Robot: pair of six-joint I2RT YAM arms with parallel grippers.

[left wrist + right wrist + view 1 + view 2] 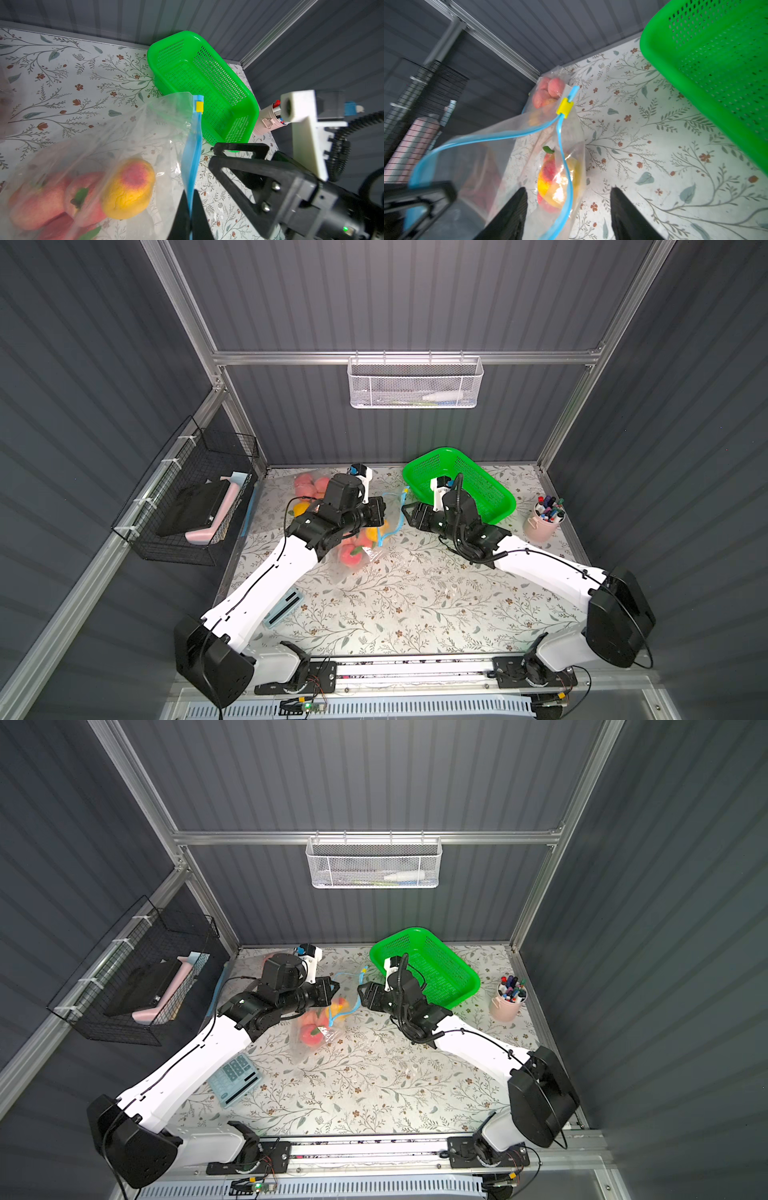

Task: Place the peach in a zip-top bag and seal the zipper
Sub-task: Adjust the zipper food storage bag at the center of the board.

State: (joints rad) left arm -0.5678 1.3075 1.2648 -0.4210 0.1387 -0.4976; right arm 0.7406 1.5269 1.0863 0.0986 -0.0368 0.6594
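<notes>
Left wrist view: left gripper (190, 199) is pinching zipper strip (193, 145), jaws shut.
Right gripper (568, 190): gaping, holding nothing.
Bag (145, 128): sagging, likely slippery; slider (564, 108) offering firmest hold.

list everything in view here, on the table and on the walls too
table: one, floral cover, under everything
zip-top bag: one, clear, blue zipper, yellow slider, middle of table, mouth open
peaches: at least three, pink and yellow-red, inside that bag
second bag of peaches: one, clear, pink fruit, back left corner
basket: one, green, back right
cup of markers: one, pink, right edge
keypad device: one, light blue, beside left arm
mesh basket: one, white, back rail
wire basket: one, black, left wall
left gripper: one, black, shut on the zipper
right gripper: one, black, open, at the bag's mouth
</notes>
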